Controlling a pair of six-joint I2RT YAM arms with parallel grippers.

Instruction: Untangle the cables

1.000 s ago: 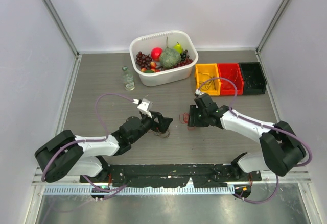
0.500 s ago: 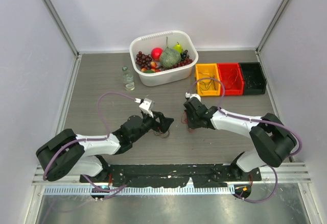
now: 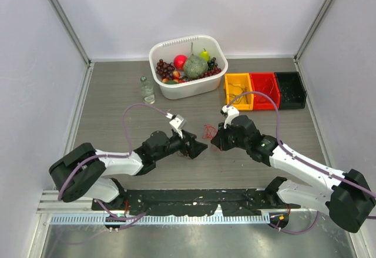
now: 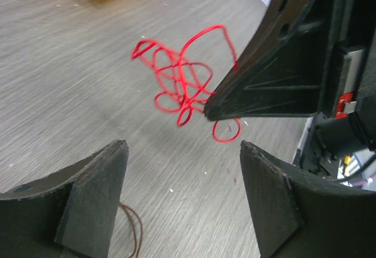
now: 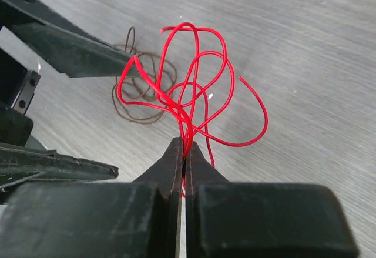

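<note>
The grey desk (image 3: 117, 93) carried everything; at its far side stood a white tub (image 3: 188, 87) of fruit (image 3: 195, 67), with a small clear bottle (image 3: 147, 90) just left of it and a yellow bin (image 3: 238, 106), a red bin (image 3: 267, 106) and a black bin (image 3: 292, 104) in a row to its right; what lay in the bins was too small to make out.

Near the middle of the desk the left claw (image 4: 183, 152) stood wide open and held nothing, its two pads (image 4: 94, 199) on either side of bare desk. The right claw (image 5: 183, 152) faced it closely, pressed shut on the red cable (image 5: 191, 76); it pinched several strands together at the base of the tangle, so that the loops fanned out beyond its tips, between the two claws. Whether any loop touched the desk could not be told.

A dark brown cable (image 5: 147, 90) lay flat in loose rings on the desk by the left claw's tip. The red loops crossed in front of part of it, so whether the two touched could not be told; in the left wrist view only a short arc showed, cut off by a pad and the lower edge; from above it was barely visible.
</note>
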